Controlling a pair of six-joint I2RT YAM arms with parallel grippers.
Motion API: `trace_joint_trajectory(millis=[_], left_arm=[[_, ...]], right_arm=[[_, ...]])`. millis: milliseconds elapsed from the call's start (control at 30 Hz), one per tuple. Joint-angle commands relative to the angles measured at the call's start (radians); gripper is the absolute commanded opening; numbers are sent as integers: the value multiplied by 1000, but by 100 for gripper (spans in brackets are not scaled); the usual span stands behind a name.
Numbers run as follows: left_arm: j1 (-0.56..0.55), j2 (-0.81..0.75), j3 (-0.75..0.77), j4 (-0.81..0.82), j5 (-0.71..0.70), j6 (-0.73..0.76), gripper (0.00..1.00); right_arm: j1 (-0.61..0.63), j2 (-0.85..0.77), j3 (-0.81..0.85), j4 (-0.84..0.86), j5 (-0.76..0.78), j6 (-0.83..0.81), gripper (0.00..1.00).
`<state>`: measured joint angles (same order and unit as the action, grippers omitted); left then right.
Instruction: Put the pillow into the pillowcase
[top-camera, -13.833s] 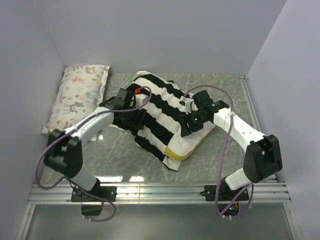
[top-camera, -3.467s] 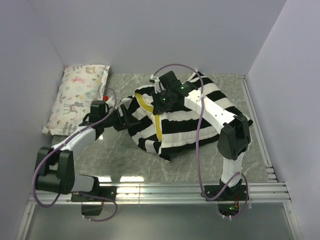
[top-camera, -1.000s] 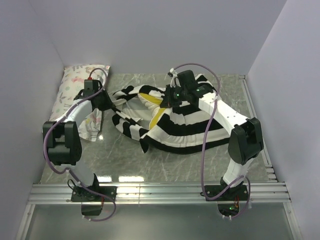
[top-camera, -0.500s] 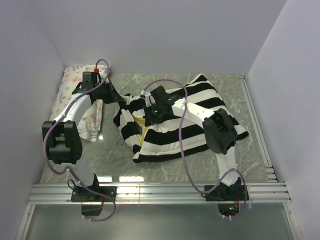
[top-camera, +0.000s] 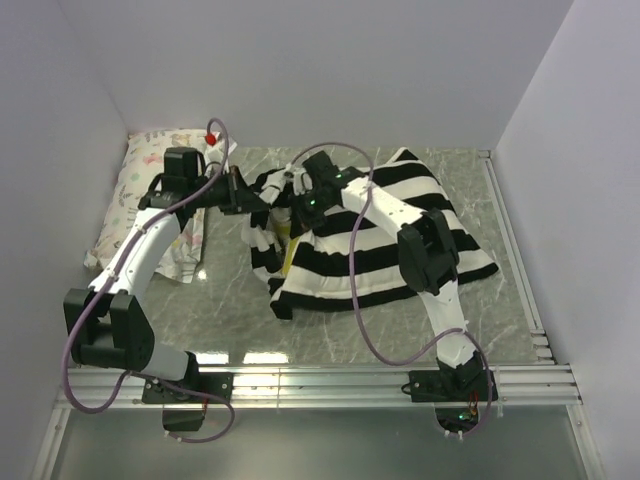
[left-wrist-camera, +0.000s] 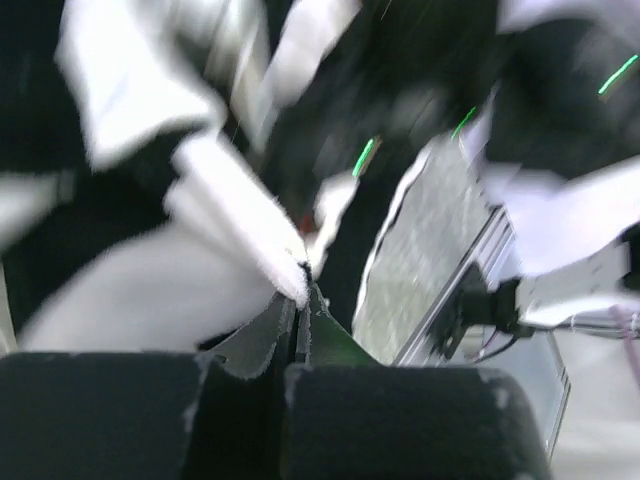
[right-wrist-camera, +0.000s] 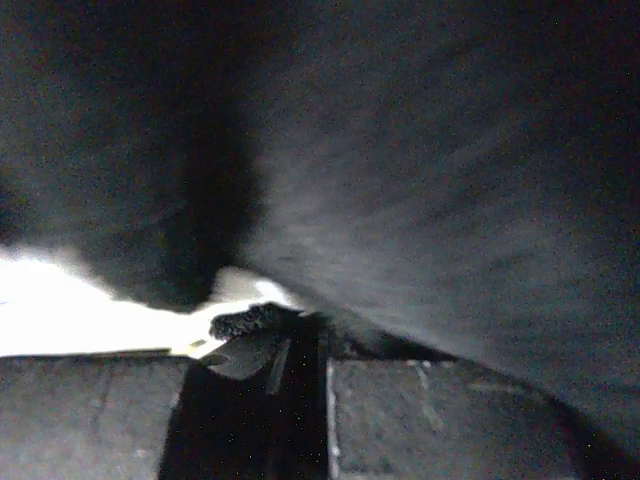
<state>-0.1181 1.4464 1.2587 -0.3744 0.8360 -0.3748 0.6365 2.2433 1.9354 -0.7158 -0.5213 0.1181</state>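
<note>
Left gripper (left-wrist-camera: 297, 318) is clenched on a fold of the pillowcase (top-camera: 400, 235). Right gripper (right-wrist-camera: 300, 345) is pinched shut on dark cloth, presumably the case; its view is too dark to tell which layer. Both sit at the mouth end, close together. Pillow (top-camera: 287, 245): only its yellow band shows, just beside the right gripper on the arm-base side, the rest apparently inside. The case's long axis runs from the left gripper past the right one across the desk (top-camera: 220, 300). The left is better placed to pull.
</note>
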Motion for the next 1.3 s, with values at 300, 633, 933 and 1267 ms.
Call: trace_joint_trajectory(millis=[300, 633, 933, 1267], left_arm=[[-64, 78, 13, -258, 167, 229, 0], [-135, 143, 138, 142, 482, -218, 0], [-20, 212, 48, 264, 318, -290, 0], [24, 305, 82, 177, 238, -162, 1]], right_arm=[[-129, -251, -107, 220, 283, 186, 0], [-28, -133, -34, 217, 271, 240, 0], [-44, -400, -159, 70, 270, 85, 83], [74, -461, -228, -183, 197, -49, 86]])
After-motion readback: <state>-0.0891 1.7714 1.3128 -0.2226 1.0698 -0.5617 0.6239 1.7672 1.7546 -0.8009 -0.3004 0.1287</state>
